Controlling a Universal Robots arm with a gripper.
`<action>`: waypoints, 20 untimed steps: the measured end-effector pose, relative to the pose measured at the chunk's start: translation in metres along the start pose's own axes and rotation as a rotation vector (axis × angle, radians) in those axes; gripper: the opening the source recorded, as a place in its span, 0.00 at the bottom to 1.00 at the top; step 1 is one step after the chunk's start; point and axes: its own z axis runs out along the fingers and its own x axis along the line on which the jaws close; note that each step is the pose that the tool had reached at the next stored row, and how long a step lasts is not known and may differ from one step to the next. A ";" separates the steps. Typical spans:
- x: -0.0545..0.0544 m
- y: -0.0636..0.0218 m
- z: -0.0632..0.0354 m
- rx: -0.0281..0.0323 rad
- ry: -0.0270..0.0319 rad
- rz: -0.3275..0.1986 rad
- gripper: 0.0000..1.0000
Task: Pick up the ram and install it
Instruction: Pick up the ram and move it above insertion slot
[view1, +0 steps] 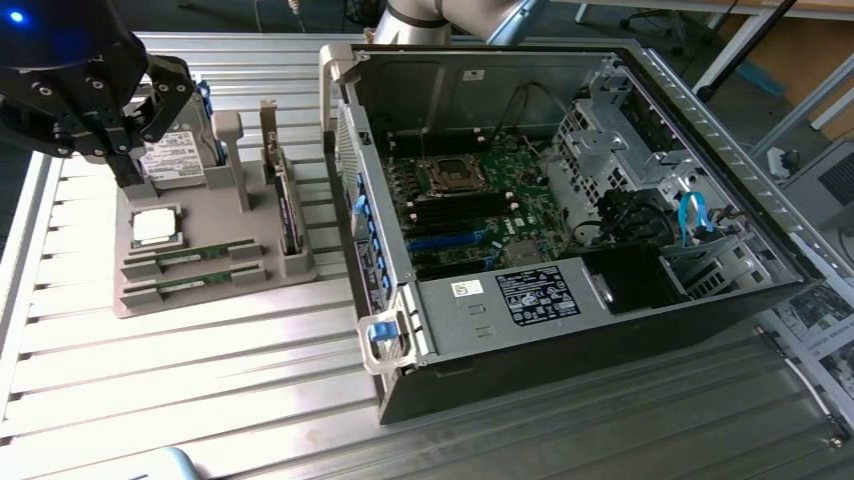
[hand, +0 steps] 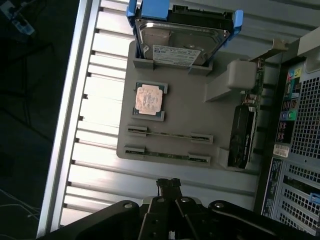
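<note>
The gripper (view1: 131, 170) was seen hanging above the far end of the grey tray (view1: 256, 215), over the hard drive (view1: 174, 155), with its fingers (hand: 169, 186) clenched together and nothing held between them. The ram (view1: 194, 257) was found lying on edge in a tray slot just beside the processor chip (view1: 154, 225), with a second stick (view1: 194, 283) in the slot next to it; neither was touched. The computer case (view1: 694, 130) was laid open on the exterior view's right, and the memory slots (view1: 461, 212) on its board appeared unfilled. No step was judged done: the ram was not yet gripped, and both lifting and seating were left outstanding.
</note>
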 end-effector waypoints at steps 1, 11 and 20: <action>0.000 0.0000 0.0000 -0.0002 0.0003 -0.006 0.11; 0.000 0.0000 0.0000 -0.0019 0.0034 -0.076 0.11; 0.000 0.0000 0.0000 -0.0033 0.0059 -0.134 0.11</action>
